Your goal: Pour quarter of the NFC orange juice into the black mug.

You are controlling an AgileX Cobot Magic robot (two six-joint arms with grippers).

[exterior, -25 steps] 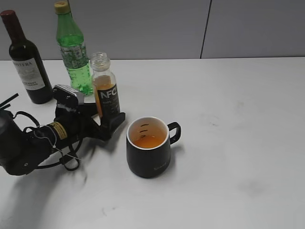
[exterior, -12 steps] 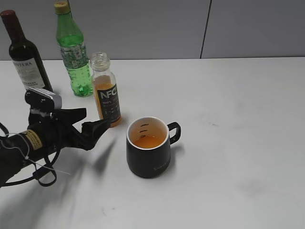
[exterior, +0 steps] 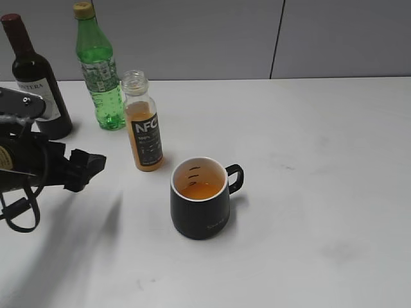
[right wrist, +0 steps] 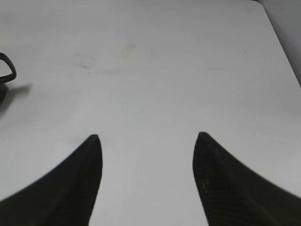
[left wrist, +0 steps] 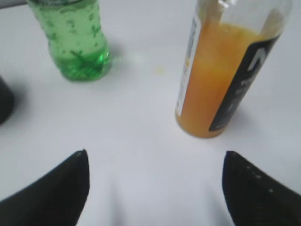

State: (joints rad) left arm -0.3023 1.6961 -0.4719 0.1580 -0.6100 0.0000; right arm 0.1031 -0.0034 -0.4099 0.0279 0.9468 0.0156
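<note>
The NFC orange juice (exterior: 144,131) stands upright and uncapped on the white table, partly full. It also shows in the left wrist view (left wrist: 225,75). The black mug (exterior: 200,205) stands to its right front, with orange liquid inside and its handle pointing right. My left gripper (exterior: 87,168) is open and empty, well left of the juice bottle; in the left wrist view (left wrist: 155,162) its fingers frame bare table. My right gripper (right wrist: 146,136) is open and empty over bare table; it does not show in the exterior view. The mug's handle edge (right wrist: 7,70) shows at the left of the right wrist view.
A green plastic bottle (exterior: 99,70) with a yellow cap stands behind the juice, and shows in the left wrist view (left wrist: 75,42). A dark wine bottle (exterior: 35,83) stands at the far left. A grey wall runs behind the table (exterior: 308,160).
My left gripper moved away from the juice bottle and drew back to the left, open. The bottle stays standing. The mug has not moved.
</note>
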